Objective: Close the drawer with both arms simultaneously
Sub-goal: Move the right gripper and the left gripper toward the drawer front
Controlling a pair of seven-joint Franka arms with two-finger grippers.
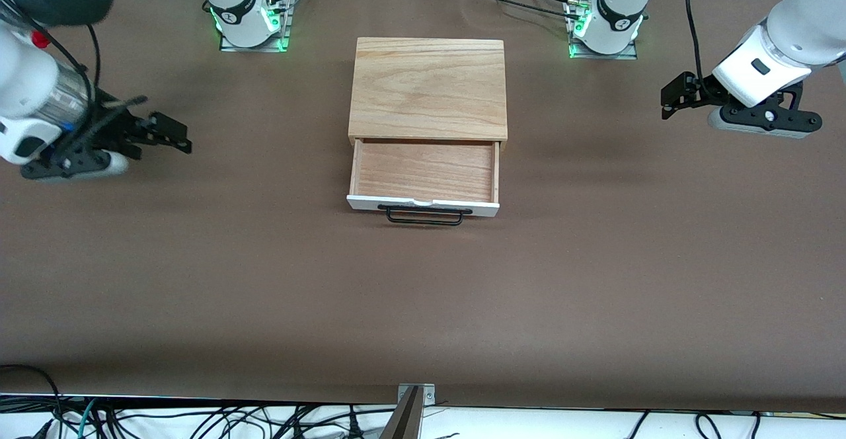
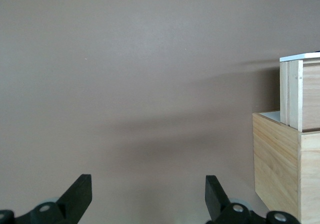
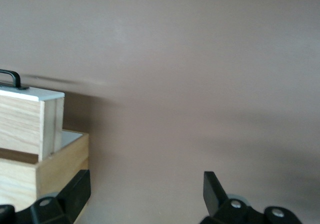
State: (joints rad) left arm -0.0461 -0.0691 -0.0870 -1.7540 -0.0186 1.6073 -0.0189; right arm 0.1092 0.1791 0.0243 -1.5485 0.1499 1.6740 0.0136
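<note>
The drawer (image 1: 423, 173) stands pulled out of the light oak box (image 1: 428, 88), toward the front camera, and is empty. Its white front panel (image 1: 423, 205) carries a thin black wire handle (image 1: 424, 216). My right gripper (image 1: 173, 135) is open and empty over the table toward the right arm's end, pointing almost straight down. In the right wrist view (image 3: 145, 189) the drawer's side (image 3: 25, 119) and handle (image 3: 10, 77) show. My left gripper (image 1: 669, 100) is open and empty over the left arm's end. In the left wrist view (image 2: 148, 196) the drawer (image 2: 305, 93) and box (image 2: 280, 169) show at the edge.
The brown table cover (image 1: 264, 280) lies bare around the box. The two green-lit arm bases (image 1: 248, 22) (image 1: 605, 26) stand at the table's edge farthest from the front camera. Cables (image 1: 198, 419) and a metal bracket (image 1: 415, 394) sit at the nearest edge.
</note>
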